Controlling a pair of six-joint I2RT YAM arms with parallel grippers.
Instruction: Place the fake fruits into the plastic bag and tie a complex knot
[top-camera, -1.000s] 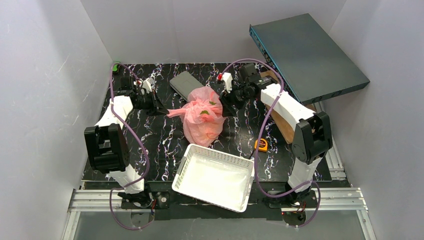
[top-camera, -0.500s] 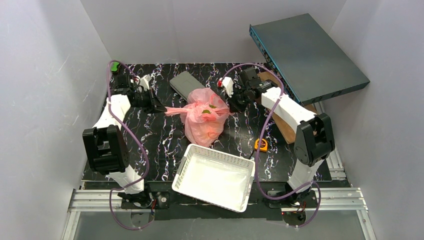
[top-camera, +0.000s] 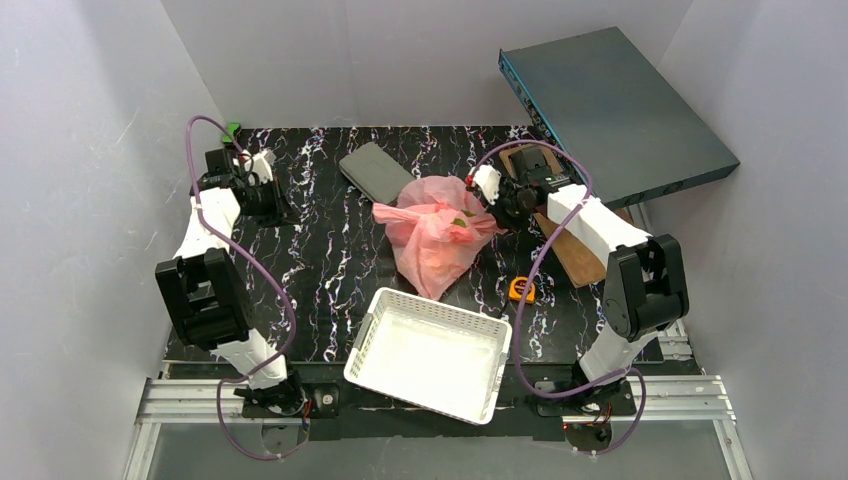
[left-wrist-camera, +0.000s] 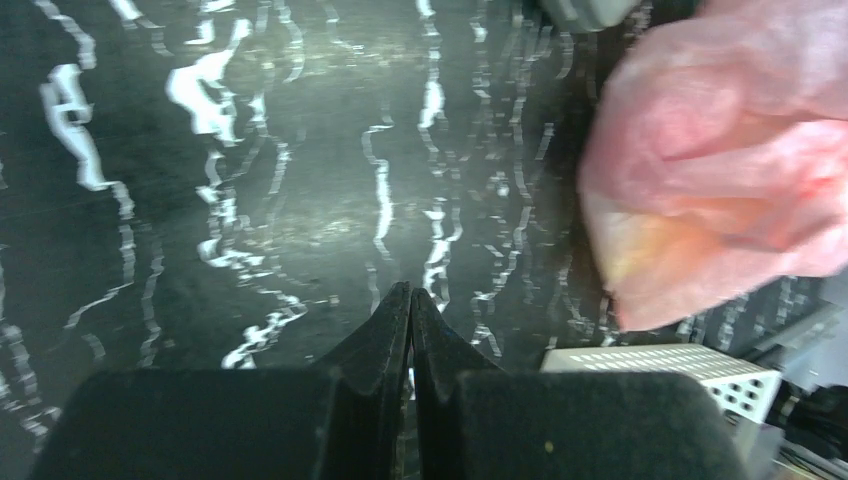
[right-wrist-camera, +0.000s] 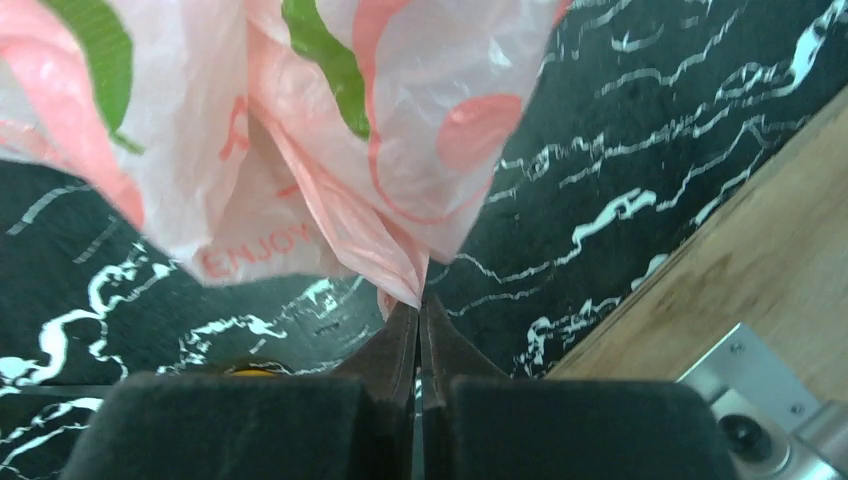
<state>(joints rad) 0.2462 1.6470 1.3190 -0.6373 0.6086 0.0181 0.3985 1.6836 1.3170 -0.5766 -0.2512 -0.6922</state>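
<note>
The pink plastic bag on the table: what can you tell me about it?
The thin, crinkly, translucent pink plastic bag carries green and red print and the word ENJOY. It lies bulging on the black marbled table, just beyond the white lattice basket. A yellowish shape shows through its wall in the left wrist view. The right gripper is shut on a stretched strip of its plastic; the shut left gripper is apart from it, holding nothing.

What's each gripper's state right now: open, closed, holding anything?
Left gripper: closed, holding nothing.
Right gripper: closed, pinching a gathered end of the thin translucent pink plastic bag.
</note>
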